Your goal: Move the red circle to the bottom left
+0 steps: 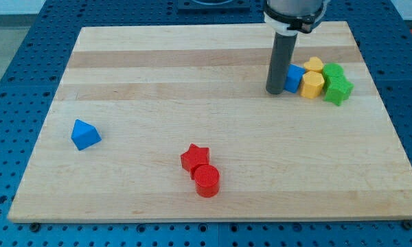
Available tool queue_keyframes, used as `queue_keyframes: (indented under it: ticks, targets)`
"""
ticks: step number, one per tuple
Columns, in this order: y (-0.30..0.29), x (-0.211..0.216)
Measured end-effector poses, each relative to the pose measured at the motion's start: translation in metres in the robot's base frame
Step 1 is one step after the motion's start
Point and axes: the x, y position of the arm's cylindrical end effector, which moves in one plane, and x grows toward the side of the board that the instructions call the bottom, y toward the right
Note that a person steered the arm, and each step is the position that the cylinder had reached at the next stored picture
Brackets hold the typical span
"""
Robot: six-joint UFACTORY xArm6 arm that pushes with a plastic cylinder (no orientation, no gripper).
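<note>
The red circle (207,181) lies near the view's bottom middle of the wooden board (158,68), touching a red star (194,157) just above and to its left. My tip (275,92) rests on the board at the view's upper right, right against the left side of a blue block (293,77). The tip is far from the red circle, up and to the right of it.
A cluster at the upper right holds the blue block, a yellow hexagon (312,85), another yellow block (314,65) and two green blocks (333,71) (339,90). A blue triangle (84,134) lies at the left. The board's edges drop to a blue perforated table.
</note>
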Motion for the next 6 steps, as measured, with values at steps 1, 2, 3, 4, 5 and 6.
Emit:
queue_keyframes:
  ticks: [1, 2, 3, 4, 5, 6]
  targets:
    - [-0.04, 0.019]
    - [-0.083, 0.05]
    - [-0.09, 0.107]
    - [-0.093, 0.152]
    - [-0.089, 0.166]
    - [-0.085, 0.183]
